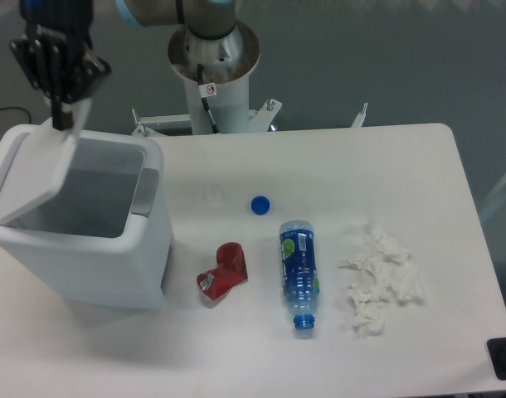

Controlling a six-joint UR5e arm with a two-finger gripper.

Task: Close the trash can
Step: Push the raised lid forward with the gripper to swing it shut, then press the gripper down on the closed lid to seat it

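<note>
The fixed camera looks down on the trash can (95,249), which stands at the left end of the white table (386,157), far larger than anything else there. Its lid (33,170) is part-way down: hinged along the left rim, it leans at a slant over the opening, and the far right part of the bin's inside remains exposed. The grey latch tab (146,192) sits on the right wall, facing the rest of the table.

The gripper (62,116) hangs over the bin's far edge, its dark fingers reaching down to the raised far edge of the lid. They seem to touch that edge, though the dark mass of the tool blurs together there, and I cannot tell whether the fingers are spread or pressed together.

Right of the bin, near its lower corner, lies a crumpled red wrapper (223,270). Just beside that, a blue plastic bottle (299,272) lies on its side with the neck pointing toward the near edge; a blue disc (260,204) rests apart, farther back. A heap of crumpled white tissue (379,278) lies right of the bottle. Behind the table stands the arm's round base (213,58).
</note>
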